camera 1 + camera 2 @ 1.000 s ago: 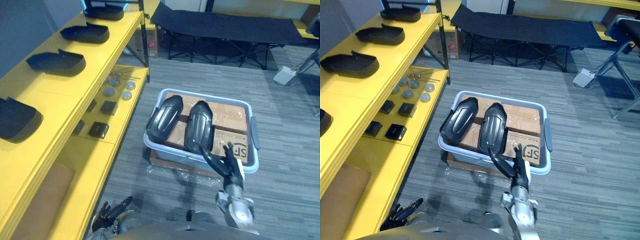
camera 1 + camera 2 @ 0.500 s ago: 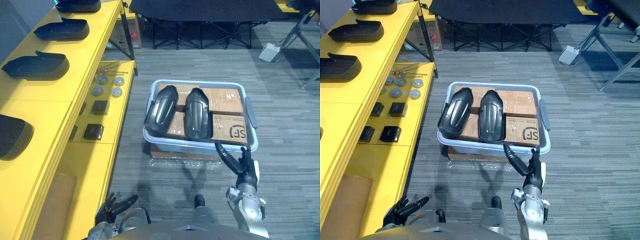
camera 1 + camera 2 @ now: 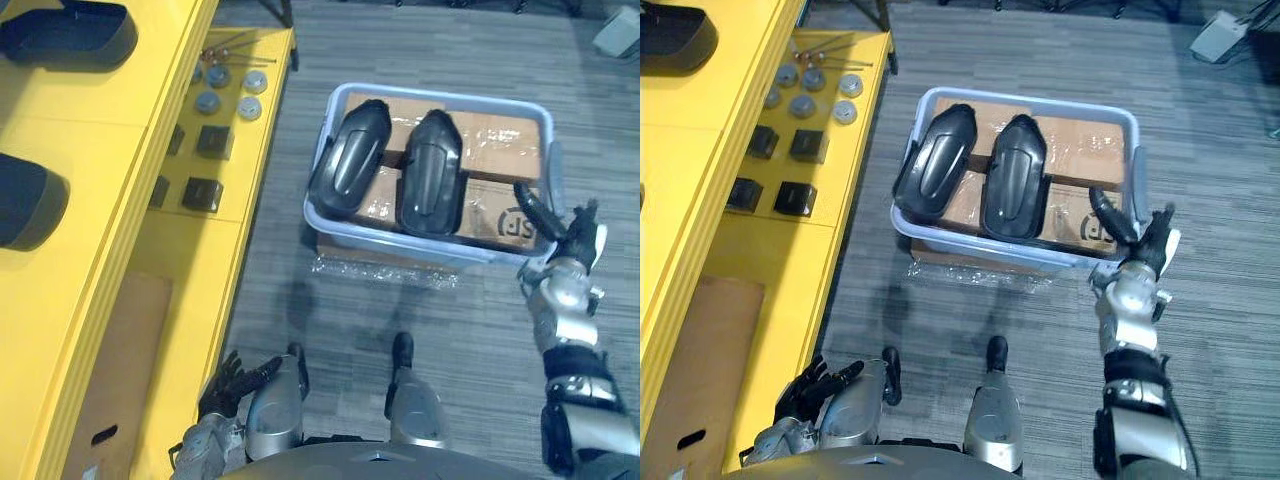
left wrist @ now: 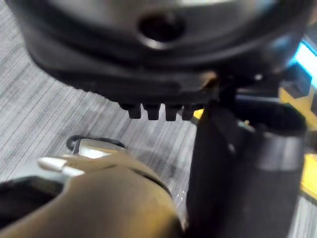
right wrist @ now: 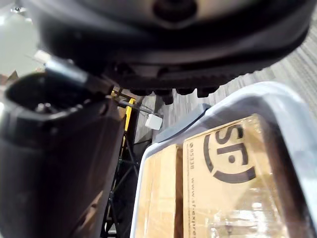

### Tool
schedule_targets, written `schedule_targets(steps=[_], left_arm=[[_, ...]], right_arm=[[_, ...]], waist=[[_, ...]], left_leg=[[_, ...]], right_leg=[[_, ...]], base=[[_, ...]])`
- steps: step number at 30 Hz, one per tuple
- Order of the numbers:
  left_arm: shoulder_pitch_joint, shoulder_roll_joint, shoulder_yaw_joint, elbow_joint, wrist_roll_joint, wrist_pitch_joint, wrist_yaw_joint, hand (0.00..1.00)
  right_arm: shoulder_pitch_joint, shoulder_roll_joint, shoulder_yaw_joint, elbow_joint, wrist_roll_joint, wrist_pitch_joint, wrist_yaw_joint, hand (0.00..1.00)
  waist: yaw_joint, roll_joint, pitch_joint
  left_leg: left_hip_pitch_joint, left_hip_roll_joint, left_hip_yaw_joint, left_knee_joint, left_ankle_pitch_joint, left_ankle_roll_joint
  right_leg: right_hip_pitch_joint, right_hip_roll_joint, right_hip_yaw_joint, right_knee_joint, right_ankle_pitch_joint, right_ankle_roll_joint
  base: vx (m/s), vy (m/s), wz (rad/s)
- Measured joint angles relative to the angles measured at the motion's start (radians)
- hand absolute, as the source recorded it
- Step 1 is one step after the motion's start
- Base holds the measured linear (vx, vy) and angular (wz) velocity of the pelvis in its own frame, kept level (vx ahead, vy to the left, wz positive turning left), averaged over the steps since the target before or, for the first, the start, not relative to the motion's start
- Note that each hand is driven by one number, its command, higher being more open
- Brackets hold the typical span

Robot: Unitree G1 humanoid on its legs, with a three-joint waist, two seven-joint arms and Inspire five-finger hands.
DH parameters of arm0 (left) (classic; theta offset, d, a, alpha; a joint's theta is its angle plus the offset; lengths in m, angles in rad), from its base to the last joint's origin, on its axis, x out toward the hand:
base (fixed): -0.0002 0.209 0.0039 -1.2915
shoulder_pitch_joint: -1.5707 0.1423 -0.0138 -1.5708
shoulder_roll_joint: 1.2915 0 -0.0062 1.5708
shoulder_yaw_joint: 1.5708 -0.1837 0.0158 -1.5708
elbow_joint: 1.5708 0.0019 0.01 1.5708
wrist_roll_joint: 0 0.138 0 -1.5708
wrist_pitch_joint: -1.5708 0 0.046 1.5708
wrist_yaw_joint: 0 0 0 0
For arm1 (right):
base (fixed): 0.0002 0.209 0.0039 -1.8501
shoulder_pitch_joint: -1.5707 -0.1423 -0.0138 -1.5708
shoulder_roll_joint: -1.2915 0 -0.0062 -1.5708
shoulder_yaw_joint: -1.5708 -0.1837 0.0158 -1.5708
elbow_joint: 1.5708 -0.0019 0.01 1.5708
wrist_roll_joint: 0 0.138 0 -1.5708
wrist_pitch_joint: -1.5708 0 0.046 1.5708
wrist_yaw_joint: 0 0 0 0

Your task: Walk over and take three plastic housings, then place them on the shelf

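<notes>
Left eye view, stock as seen:

1) bin (image 3: 438,96): pale grey-blue plastic tote on grey carpet floor (image 3: 330,320), near the shelf, to its right. Sits on a flat film-wrapped pack (image 3: 385,268). Holds brown cartons (image 3: 500,130) under clear film.

2) left housing (image 3: 350,160): dark glossy plastic shell, lying on the cartons at bin's left side. Long axis runs front to back, slightly angled; near end at bin's left rim.

3) right housing (image 3: 430,187): same type, just beside no. 2, approx. parallel, mid-bin. Neither is held by a hand.

4) right hand (image 3: 568,243): at bin's near right corner. Fingers straight & spread, released, nothing in them. Only the thumb reaches over the rim; contact w/ bin cannot be told. Right wrist view: bin's rim and a printed carton lie close past the hand.

5) left hand (image 3: 228,378): low, beside shelf's lower tier. Fingers loose & splayed, empty.

6) shelf (image 3: 110,130): yellow, two tiers, along robot's left.
- top tier: far shelf housing (image 3: 70,30) and near shelf housing (image 3: 25,200), both dark, well apart.
- lower tier: grey discs (image 3: 208,100) at far end, then black blocks (image 3: 203,192), then a brown carton (image 3: 120,380) at near end.
</notes>
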Motion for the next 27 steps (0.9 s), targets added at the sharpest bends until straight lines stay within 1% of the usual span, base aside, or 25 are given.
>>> schedule_targets(steps=[2, 3, 5, 6, 9, 10, 11, 12, 15, 17, 21, 23, 24, 25, 27], left_arm=[[-0.003, 0.0, 0.0, -0.01, -0.001, -0.002, -0.004, 1.0], [-0.01, -0.001, -0.002, -0.015, -0.001, -0.004, -0.006, 1.0], [-0.024, -0.003, -0.008, -0.014, 0.0, -0.004, -0.006, 1.0], [-0.038, -0.003, -0.023, -0.006, 0.0, -0.004, -0.006, 1.0], [-0.046, -0.007, -0.035, -0.006, -0.005, -0.007, -0.006, 1.0], [-0.048, -0.008, -0.036, -0.006, -0.005, -0.008, -0.006, 1.0], [-0.051, -0.008, -0.039, -0.006, -0.007, -0.009, -0.008, 1.0], [-0.055, -0.012, -0.043, -0.004, -0.011, -0.009, -0.008, 1.0], [-0.075, -0.013, -0.06, 0.02, -0.015, -0.019, -0.011, 1.0], [-0.076, -0.013, -0.061, 0.026, -0.022, -0.025, -0.016, 1.0], [-0.078, -0.014, -0.071, 0.034, -0.044, -0.027, -0.02, 1.0], [-0.08, -0.014, -0.074, 0.035, -0.046, -0.026, -0.019, 1.0], [-0.081, -0.013, -0.077, 0.036, -0.047, -0.026, -0.019, 1.0], [-0.082, -0.012, -0.079, 0.037, -0.048, -0.027, -0.019, 1.0], [-0.089, -0.011, -0.08, 0.044, -0.049, -0.026, -0.016, 1.0]], right_arm=[[-0.058, -0.051, 0.033, 0.041, 0.0, 0.028, 0.026, 1.0], [-0.107, -0.086, 0.057, 0.081, -0.001, 0.045, 0.043, 1.0], [-0.143, -0.113, 0.071, 0.118, -0.001, 0.063, 0.052, 1.0], [-0.179, -0.139, 0.088, 0.154, -0.002, 0.085, 0.065, 1.0], [-0.253, -0.168, 0.133, 0.202, -0.004, 0.13, 0.104, 1.0], [-0.265, -0.171, 0.136, 0.209, -0.007, 0.14, 0.114, 1.0], [-0.282, -0.177, 0.155, 0.223, -0.021, 0.147, 0.121, 1.0], [-0.3, -0.191, 0.175, 0.242, -0.03, 0.156, 0.129, 1.0], [-0.323, -0.23, 0.213, 0.265, -0.064, 0.175, 0.158, 1.0], [-0.336, -0.233, 0.232, 0.266, -0.081, 0.188, 0.177, 1.0], [-0.358, -0.238, 0.271, 0.265, -0.141, 0.193, 0.205, 1.0], [-0.382, -0.243, 0.288, 0.265, -0.163, 0.222, 0.214, 1.0], [-0.386, -0.243, 0.29, 0.265, -0.179, 0.231, 0.223, 0.0], [-0.39, -0.244, 0.297, 0.265, -0.182, 0.245, 0.232, 0.0], [-0.405, -0.244, 0.322, 0.266, -0.242, 0.286, 0.243, 0.0]], waist=[[0.004, 0.006, 0.014], [0.011, 0.013, 0.026], [0.017, 0.022, 0.04], [0.025, 0.034, 0.049], [0.03, 0.051, 0.063], [0.032, 0.053, 0.063], [0.034, 0.055, 0.065], [0.038, 0.063, 0.068], [0.053, 0.069, 0.071], [0.053, 0.07, 0.071], [0.051, 0.077, 0.074], [0.051, 0.08, 0.076], [0.052, 0.081, 0.075], [0.052, 0.081, 0.075], [0.053, 0.081, 0.075]], left_leg=[[-0.018, -0.001, -0.008, 0.003, 0.005, 0.0], [-0.032, -0.003, -0.014, 0.007, 0.01, 0.002], [-0.032, -0.006, -0.019, 0.006, 0.015, 0.006], [-0.034, -0.013, -0.024, -0.002, 0.022, 0.009], [-0.049, -0.02, -0.031, -0.006, 0.033, 0.014], [-0.054, -0.022, -0.031, -0.007, 0.037, 0.016], [-0.06, -0.031, -0.033, -0.008, 0.041, 0.018], [-0.062, -0.035, -0.034, -0.006, 0.043, 0.02], [-0.067, -0.047, -0.033, -0.004, 0.049, 0.022], [-0.07, -0.047, -0.034, -0.003, 0.051, 0.02], [-0.083, -0.046, -0.037, -0.004, 0.057, 0.015], [-0.087, -0.046, -0.039, -0.004, 0.064, 0.014], [-0.087, -0.046, -0.04, -0.003, 0.065, 0.014], [-0.087, -0.045, -0.043, -0.003, 0.065, 0.013], [-0.087, -0.045, -0.044, -0.002, 0.067, 0.013]], right_leg=[[-0.019, -0.001, -0.005, 0.012, -0.001, -0.001], [-0.032, -0.002, -0.009, 0.022, -0.001, -0.001], [-0.035, -0.005, -0.014, 0.031, -0.001, -0.001], [-0.042, -0.012, -0.021, 0.043, -0.003, -0.003], [-0.078, -0.022, -0.036, 0.09, -0.009, -0.011], [-0.088, -0.025, -0.039, 0.101, -0.013, -0.011], [-0.102, -0.037, -0.044, 0.125, -0.029, -0.005], [-0.114, -0.044, -0.045, 0.151, -0.038, -0.007], [-0.141, -0.062, -0.046, 0.201, -0.062, -0.004], [-0.147, -0.065, -0.053, 0.211, -0.067, -0.006], [-0.171, -0.069, -0.055, 0.237, -0.078, -0.006], [-0.18, -0.069, -0.055, 0.247, -0.079, -0.008], [-0.181, -0.069, -0.055, 0.251, -0.081, -0.01], [-0.181, -0.069, -0.057, 0.254, -0.081, -0.011], [-0.181, -0.069, -0.058, 0.256, -0.081, -0.011]], base=[[-0.05, 0.001, 0.11], [-0.02, 0.007, 0.09], [-0.02, 0.016, 0.09], [-0.03, 0.018, 0.12], [-0.04, 0.025, 0.09], [-0.05, 0.027, 0.08], [-0.05, 0.023, 0.09], [-0.04, 0.018, 0.09], [-0.07, 0.021, 0.04], [-0.06, -0.003, 0.0], [-0.05, -0.01, 0.01], [0.0, 0.0, 0.0], [0.0, -0.008, 0.03], [0.0, -0.001, 0.04], [0.0, 0.0, 0.0]])
